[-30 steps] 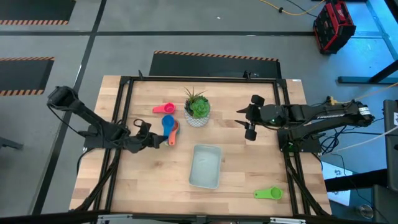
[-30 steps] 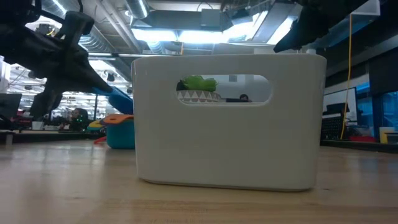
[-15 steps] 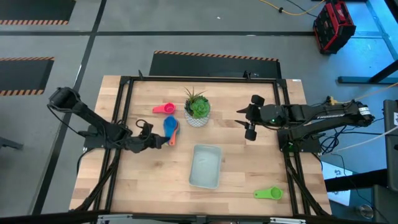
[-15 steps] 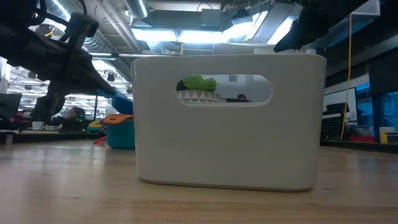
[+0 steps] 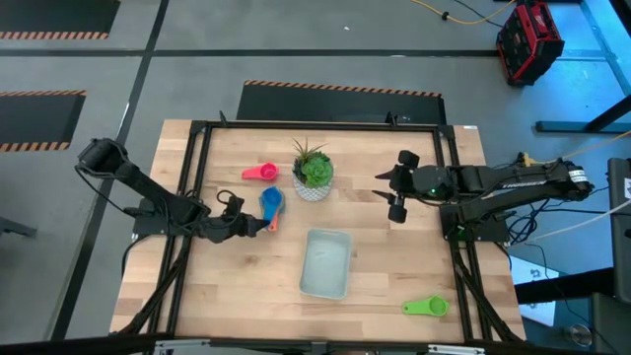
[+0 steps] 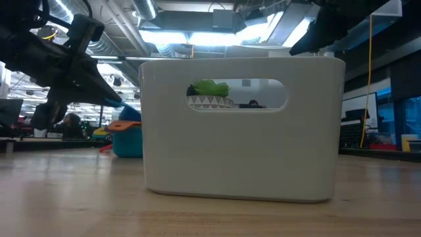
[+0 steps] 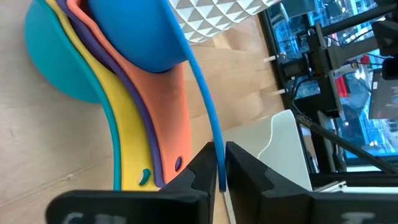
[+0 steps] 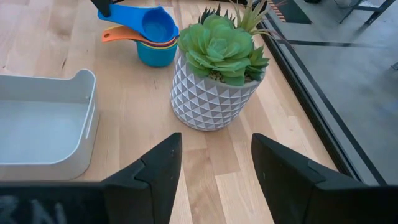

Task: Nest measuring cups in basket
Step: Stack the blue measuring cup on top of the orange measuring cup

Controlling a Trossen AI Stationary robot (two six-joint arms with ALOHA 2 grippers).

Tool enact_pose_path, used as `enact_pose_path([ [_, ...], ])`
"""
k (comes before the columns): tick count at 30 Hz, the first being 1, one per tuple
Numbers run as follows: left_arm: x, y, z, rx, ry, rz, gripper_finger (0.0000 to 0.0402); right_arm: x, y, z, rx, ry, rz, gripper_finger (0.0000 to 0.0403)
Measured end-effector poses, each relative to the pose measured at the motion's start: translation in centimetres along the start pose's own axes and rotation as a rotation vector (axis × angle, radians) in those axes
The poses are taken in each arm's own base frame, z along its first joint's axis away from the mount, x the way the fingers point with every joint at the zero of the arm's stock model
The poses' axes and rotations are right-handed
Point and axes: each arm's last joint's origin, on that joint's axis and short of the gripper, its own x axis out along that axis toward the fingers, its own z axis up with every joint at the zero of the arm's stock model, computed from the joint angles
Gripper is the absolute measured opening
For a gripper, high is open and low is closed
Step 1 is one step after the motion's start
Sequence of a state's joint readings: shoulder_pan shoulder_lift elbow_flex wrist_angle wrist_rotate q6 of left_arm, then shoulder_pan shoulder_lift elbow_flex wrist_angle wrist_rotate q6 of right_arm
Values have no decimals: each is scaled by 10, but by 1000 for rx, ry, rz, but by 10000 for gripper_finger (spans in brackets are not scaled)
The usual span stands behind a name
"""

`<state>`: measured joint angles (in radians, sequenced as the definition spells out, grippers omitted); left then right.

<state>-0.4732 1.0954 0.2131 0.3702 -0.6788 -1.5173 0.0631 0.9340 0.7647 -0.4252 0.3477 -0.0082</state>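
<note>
A stack of nested measuring cups (image 5: pixel 270 204), teal at the bottom with yellow, purple and orange-red inside, stands on the table left of the plant pot. The blue cup (image 7: pixel 134 34) sits on top of it. My left gripper (image 5: pixel 254 225) is at the stack's near-left side, shut on the blue cup's handle. A pink cup (image 5: pixel 261 173) lies farther back and a green cup (image 5: pixel 426 307) lies near the front right. The basket (image 5: pixel 326 263) stands at the table's middle front. My right gripper (image 5: pixel 395 200) hangs open above the table's right part, holding nothing. My left gripper pinches the blue cup's flat handle (image 7: pixel 210 144) near its free end, one finger (image 7: pixel 200 174) on each flat face. The fingers come slanting down from the table's left. The blue bowl rests in the orange-red cup (image 7: pixel 168 118), and the handle stands off above the other handles.
A white patterned pot with a green plant (image 5: pixel 314 174) stands just right of the stack, close to the blue cup. A black frame rail (image 5: pixel 187 187) runs round the table. Bare wood (image 5: pixel 237 286) lies between the stack and the basket.
My left gripper has tipped slightly downward, staying in place. The blue cup has sunk from a raised, tilted pose onto the top of the stack. My right arm has kept still.
</note>
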Motion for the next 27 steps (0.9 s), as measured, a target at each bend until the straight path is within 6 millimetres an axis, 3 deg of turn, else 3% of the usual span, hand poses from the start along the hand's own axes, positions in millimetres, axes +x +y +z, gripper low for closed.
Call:
enact_pose_path([
  [17,5,2,6,20,25,25,134,0,0,0,0,0,0,198],
  [27,6,5,6,159,120,38,141,0,0,0,0,0,0,198],
])
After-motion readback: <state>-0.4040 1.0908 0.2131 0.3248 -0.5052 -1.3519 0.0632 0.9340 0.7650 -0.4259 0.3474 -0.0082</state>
